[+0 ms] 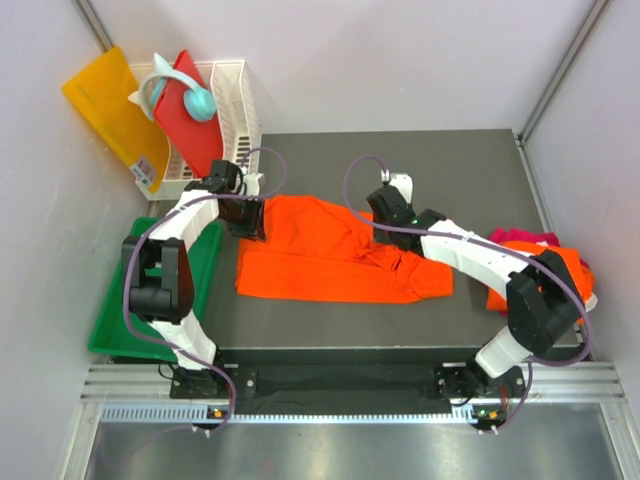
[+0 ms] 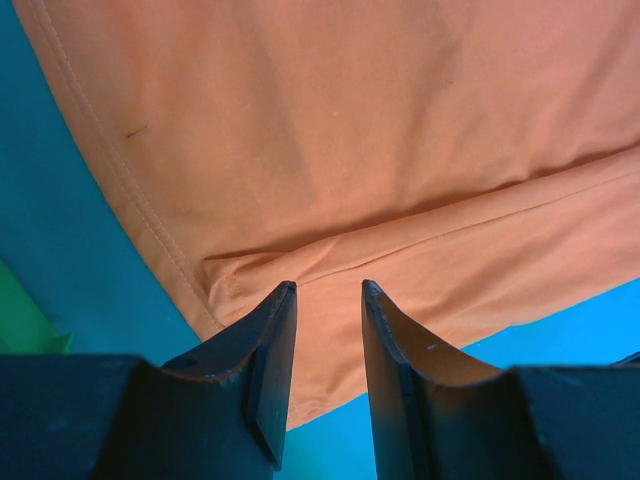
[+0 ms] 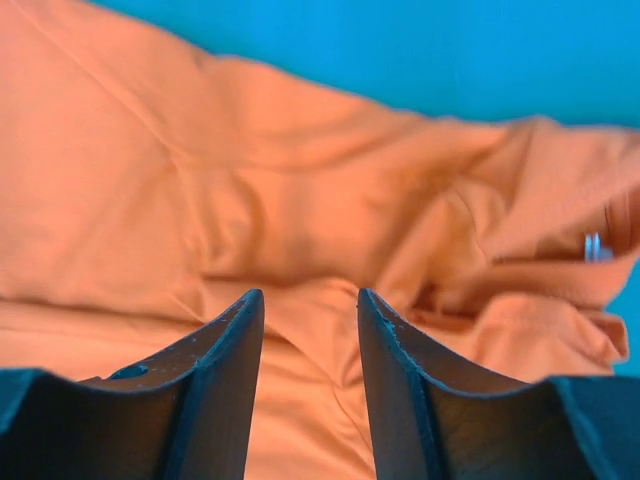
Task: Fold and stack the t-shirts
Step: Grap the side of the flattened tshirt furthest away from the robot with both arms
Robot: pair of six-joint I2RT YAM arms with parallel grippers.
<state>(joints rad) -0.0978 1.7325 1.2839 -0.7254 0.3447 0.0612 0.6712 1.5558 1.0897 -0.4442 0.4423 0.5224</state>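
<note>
At the far left a yellow-orange sheet (image 1: 105, 110) and a red board (image 1: 190, 125) lean in and against a white basket (image 1: 238, 100), with a green tray (image 1: 110, 325) nearer. All of it is at the left end of the dark surface (image 1: 480, 170), probably so the folding area is free. The left hand (image 1: 247, 217) hangs over the left edge of the orange t-shirt (image 1: 330, 265). Its fingers are parted, with a gap between them and no cloth pinched, right above a hemmed edge that would suit a pinch. The shirt lies across the middle of the surface, partly doubled over, flat along its near side and bunched toward the right. The right hand (image 1: 385, 225) is low over those rumpled folds, fingers likewise apart and holding nothing. It is likely placed there because that end needs straightening before the next fold. At the right edge a magenta t-shirt (image 1: 522, 237) and a second orange t-shirt (image 1: 572, 262) lie together, partly hidden by the right arm.
</note>
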